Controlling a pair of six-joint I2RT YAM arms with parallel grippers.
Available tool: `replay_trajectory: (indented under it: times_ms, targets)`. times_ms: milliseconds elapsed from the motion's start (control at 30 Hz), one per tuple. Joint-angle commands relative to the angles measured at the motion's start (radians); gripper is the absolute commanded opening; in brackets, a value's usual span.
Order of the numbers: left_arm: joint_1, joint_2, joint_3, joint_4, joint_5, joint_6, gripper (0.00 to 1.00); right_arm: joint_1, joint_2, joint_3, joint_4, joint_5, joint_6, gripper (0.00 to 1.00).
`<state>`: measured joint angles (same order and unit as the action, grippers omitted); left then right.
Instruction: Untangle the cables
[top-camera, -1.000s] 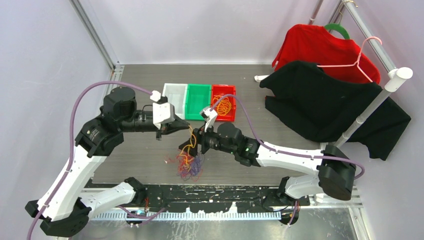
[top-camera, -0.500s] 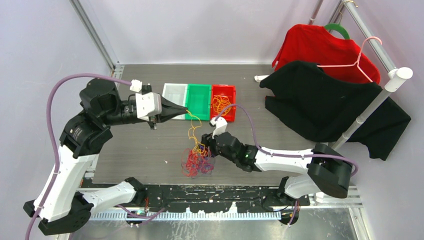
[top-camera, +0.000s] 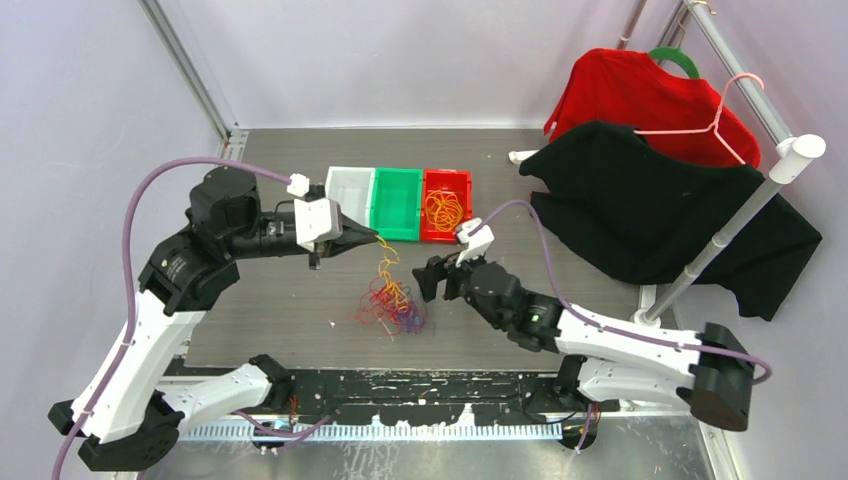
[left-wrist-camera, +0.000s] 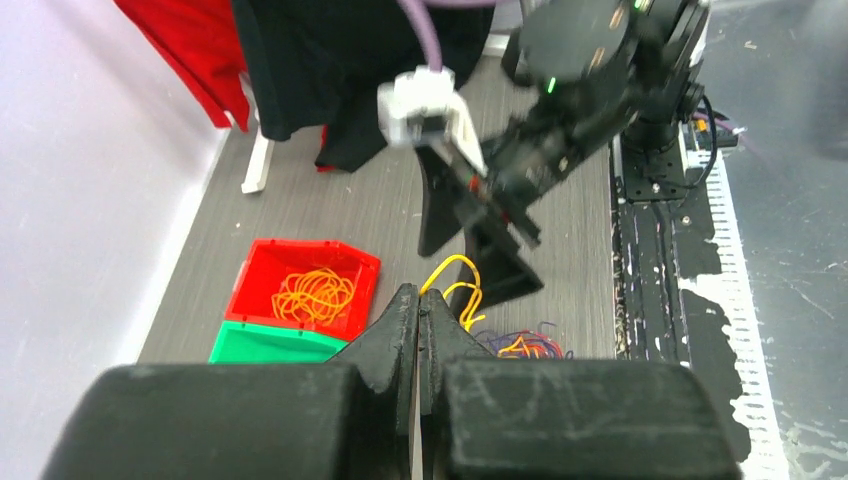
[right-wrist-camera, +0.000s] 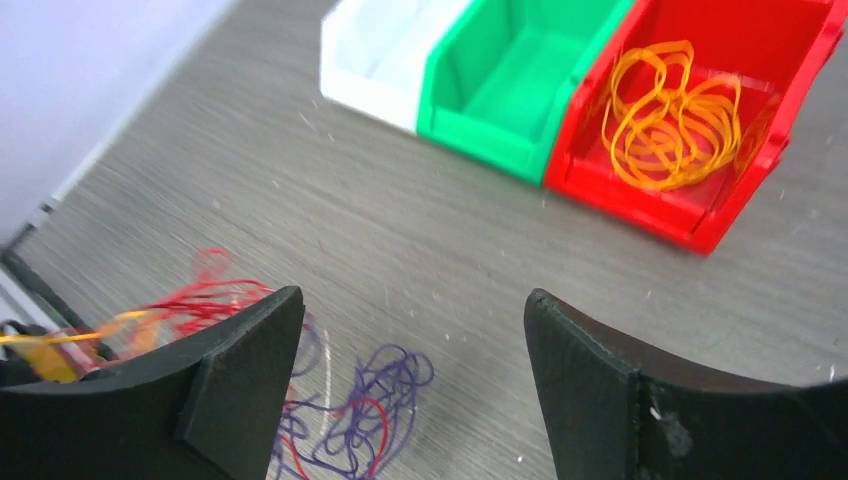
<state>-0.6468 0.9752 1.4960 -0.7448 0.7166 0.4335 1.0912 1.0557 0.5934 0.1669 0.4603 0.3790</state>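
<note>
A tangled clump of red, purple and orange-yellow cables (top-camera: 392, 308) hangs above the grey table. One yellow strand (top-camera: 385, 262) rises from it to my left gripper (top-camera: 375, 240), which is shut on that strand just in front of the bins. In the left wrist view the yellow cable (left-wrist-camera: 456, 276) comes out from the closed tips of the left gripper (left-wrist-camera: 418, 296). My right gripper (top-camera: 432, 279) hovers just right of the clump, open and empty. In the right wrist view the right gripper (right-wrist-camera: 412, 300) frames bare table, with purple cable loops (right-wrist-camera: 372, 408) and red strands (right-wrist-camera: 205, 298) lower left.
Three bins stand in a row behind the clump: white (top-camera: 349, 186), green (top-camera: 398, 212) and red (top-camera: 433, 233); loose orange cables (top-camera: 444, 209) lie in the red one. A clothes rack (top-camera: 742, 212) with a black garment (top-camera: 650, 205) and a red garment (top-camera: 640, 95) fills the right side.
My right gripper has pulled back from the clump to the right and opened wider. The left gripper has shifted slightly up, still holding the yellow strand.
</note>
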Motion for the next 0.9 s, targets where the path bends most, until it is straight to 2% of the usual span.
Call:
replay_trajectory:
  times_ms: [0, 233, 467, 667, 867]
  targets:
    - [-0.004, -0.02, -0.008, 0.027, -0.031, 0.036, 0.0, 0.004, -0.133, 0.043, -0.004, -0.031, -0.088, 0.86]
    - [-0.005, -0.008, -0.007, 0.026, -0.061, 0.041, 0.0, 0.006, -0.238, -0.04, 0.164, -0.352, -0.125, 0.88]
    - [-0.009, -0.001, 0.006, 0.005, -0.05, 0.042, 0.0, 0.009, -0.128, 0.054, 0.178, -0.514, -0.147, 0.91]
    - [-0.014, 0.009, 0.025, 0.0, -0.039, 0.036, 0.0, 0.009, 0.038, 0.14, 0.27, -0.52, -0.151, 0.92]
    - [-0.017, 0.012, 0.058, 0.001, -0.034, 0.022, 0.0, 0.009, 0.197, 0.138, 0.439, -0.365, -0.102, 0.85]
